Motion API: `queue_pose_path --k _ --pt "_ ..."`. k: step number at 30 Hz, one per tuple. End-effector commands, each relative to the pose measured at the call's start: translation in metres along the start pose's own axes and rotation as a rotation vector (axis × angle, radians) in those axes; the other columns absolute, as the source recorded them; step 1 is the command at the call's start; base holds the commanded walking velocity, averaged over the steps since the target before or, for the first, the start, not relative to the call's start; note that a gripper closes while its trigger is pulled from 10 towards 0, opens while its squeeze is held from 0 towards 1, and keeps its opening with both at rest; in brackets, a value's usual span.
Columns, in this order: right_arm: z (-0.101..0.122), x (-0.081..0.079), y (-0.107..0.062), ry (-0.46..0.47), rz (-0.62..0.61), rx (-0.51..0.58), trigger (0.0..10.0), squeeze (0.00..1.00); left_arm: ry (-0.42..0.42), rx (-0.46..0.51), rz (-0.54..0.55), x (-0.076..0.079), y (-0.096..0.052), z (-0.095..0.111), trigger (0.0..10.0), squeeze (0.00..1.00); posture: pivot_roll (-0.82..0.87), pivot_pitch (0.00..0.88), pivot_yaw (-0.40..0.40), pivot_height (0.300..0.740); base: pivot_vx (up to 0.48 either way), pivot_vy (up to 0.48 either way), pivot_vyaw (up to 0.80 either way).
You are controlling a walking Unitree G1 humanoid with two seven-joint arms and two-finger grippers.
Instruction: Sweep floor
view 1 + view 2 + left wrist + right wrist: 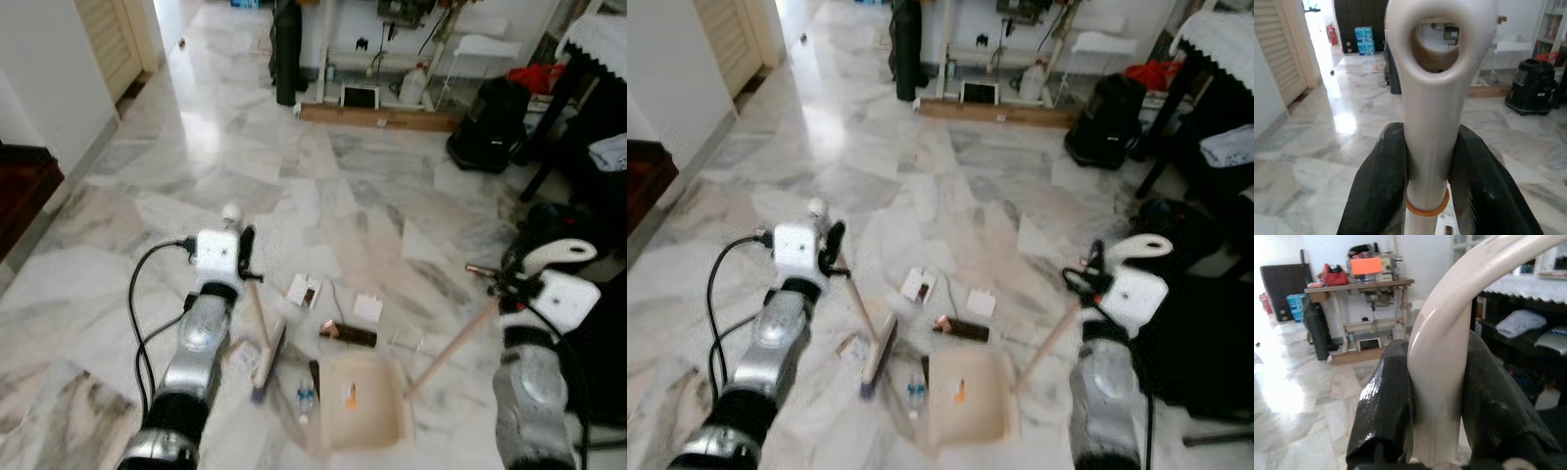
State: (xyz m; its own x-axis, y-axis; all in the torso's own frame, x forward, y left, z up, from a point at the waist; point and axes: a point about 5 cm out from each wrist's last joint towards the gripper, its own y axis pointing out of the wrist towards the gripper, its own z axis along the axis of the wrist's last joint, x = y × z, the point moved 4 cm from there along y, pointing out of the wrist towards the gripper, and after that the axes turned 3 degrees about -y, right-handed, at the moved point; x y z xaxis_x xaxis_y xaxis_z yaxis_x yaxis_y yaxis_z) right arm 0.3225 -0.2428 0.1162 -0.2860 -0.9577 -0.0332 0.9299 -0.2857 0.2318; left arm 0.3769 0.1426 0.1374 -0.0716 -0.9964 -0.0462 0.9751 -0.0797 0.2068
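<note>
The left pincer [247,257] is clamped on the top of a cream plastic broom handle [1432,122], its two black fingers [1376,191] pressing either side just below the handle's hanging loop. The short broom [265,348] slants down from that grip to its bristle head on the grey-veined white marble floor [196,166], at about 9 o'clock from the dustpan. The right pincer [1087,274] is closed around the curved cream handle [1442,362] of a long-stemmed beige dustpan [361,401], whose stem runs down toward 8 o'clock to the pan, which is held a little above the floor between the two arms. Inside the pan lies a small orange-marked scrap [350,395]. Litter lies near the pan: a small clear bottle with a blue label and a white cap [305,399] just beside its 9 o'clock edge, a dark brown tube-shaped wrapper [347,334] at 12 o'clock, and white cards [304,291] beyond that. A black vacuum cleaner [488,125] stands well apart at 1 o'clock.
</note>
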Motion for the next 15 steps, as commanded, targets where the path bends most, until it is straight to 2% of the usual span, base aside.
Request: queue_pose_path --k 1,3,15 --pt "0.0085 0.0083 0.0023 -0.003 -0.024 0.035 10.0 0.00 -0.009 0.052 -0.022 0.0082 0.0035 0.0120 10.0 0.00 0.07 0.071 -0.036 0.740 0.289 0.000 0.00" --pt "0.0085 0.0081 0.0021 -0.004 -0.023 0.035 10.0 0.00 -0.010 0.053 -0.022 0.0081 0.0035 0.0121 10.0 0.00 0.07 0.070 -0.036 0.740 0.285 0.000 0.00" --pt "0.0061 0.0093 -0.0004 -0.006 -0.024 0.029 10.0 0.00 -0.015 0.052 -0.038 0.0084 0.0027 0.0116 10.0 0.00 0.07 0.054 -0.031 0.740 0.000 0.000 0.00"
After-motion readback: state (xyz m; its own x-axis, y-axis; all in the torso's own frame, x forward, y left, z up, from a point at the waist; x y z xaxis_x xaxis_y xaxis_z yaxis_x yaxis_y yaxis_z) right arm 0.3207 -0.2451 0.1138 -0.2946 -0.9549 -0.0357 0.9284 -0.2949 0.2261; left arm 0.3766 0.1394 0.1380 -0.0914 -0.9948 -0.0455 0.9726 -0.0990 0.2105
